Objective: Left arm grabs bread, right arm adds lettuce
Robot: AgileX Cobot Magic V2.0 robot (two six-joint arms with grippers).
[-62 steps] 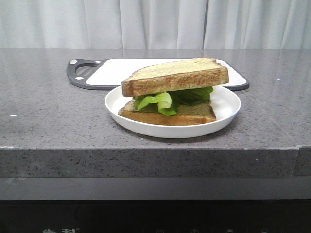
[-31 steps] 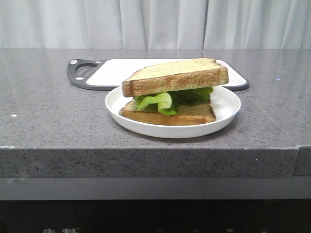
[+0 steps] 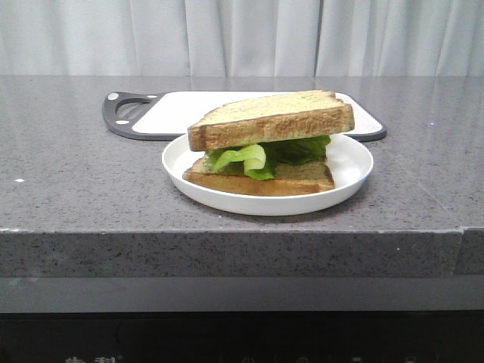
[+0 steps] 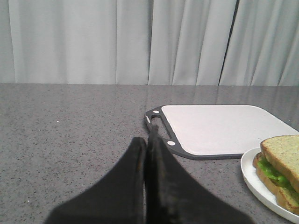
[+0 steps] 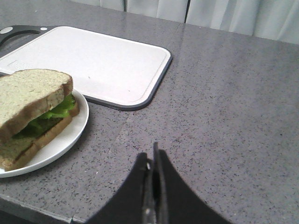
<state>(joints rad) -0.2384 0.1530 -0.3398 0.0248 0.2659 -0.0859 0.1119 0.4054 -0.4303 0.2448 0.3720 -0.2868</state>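
Two bread slices (image 3: 271, 119) sandwich the lettuce (image 3: 266, 155) on the plate (image 3: 349, 175); behind it, a cutting board (image 3: 181, 110). Both grippers, left (image 4: 146, 182) and right (image 5: 152, 189), have their fingers pressed together, holding nothing.

Grey speckled counter (image 3: 76, 189): white plate (image 3: 355, 170) and cutting board (image 3: 178, 110) rest on it, both set ahead of the grippers.

Counter (image 3: 76, 197): grey speckled stone. White round plate (image 3: 355, 162) sits near its front edge, ahead of and between the two pincers. Bottom slice (image 3: 257, 181), thin and darker-edged, lies flat on the plate. White cutting board (image 3: 178, 110) with black rim and handle lies just behind, farther from both pincers. Pale curtain (image 3: 242, 34) hangs behind.
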